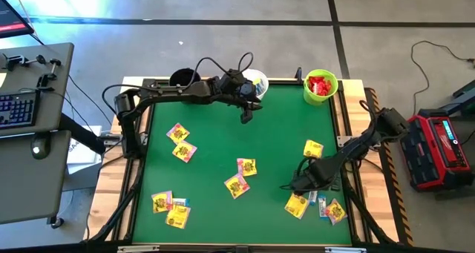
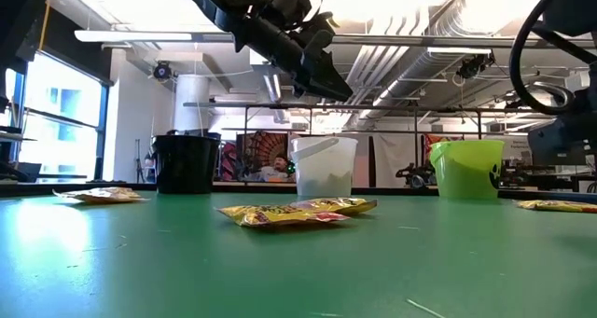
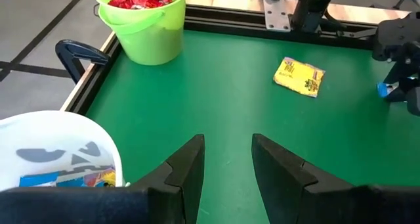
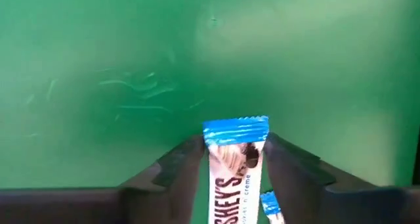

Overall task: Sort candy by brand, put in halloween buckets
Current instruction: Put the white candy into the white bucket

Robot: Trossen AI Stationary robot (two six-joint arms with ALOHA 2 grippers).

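Observation:
My right gripper (image 1: 291, 185) (image 4: 235, 142) is low over the table's right near part, closing on a slim white-and-blue candy packet (image 4: 233, 171). My left gripper (image 1: 246, 116) (image 3: 228, 145) hangs open and empty just near of the white bucket (image 1: 257, 82) (image 3: 56, 145), which holds white-and-blue packets. The lime green bucket (image 1: 320, 87) (image 3: 141, 23) at the far right corner is full of red packets. The black bucket (image 1: 182, 79) (image 2: 185, 161) stands left of the white one. Several yellow packets (image 1: 237, 185) lie flat on the green table. My right gripper is closing on the white-and-blue packet between its two fingers (image 4: 180, 161). The packet lies along the fingers, and its blue-edged end (image 4: 236, 128) sticks out past their tips. Whether it is lifted clear of the table, I cannot tell.
Yellow packets lie at the left (image 1: 182, 142), near left (image 1: 171, 208), middle (image 1: 246, 166) and right (image 1: 313, 148) (image 3: 299, 76). More yellow and white-and-blue packets (image 1: 320, 202) lie beside my right gripper. Bare green surface (image 1: 282, 127) shows between the two grippers.

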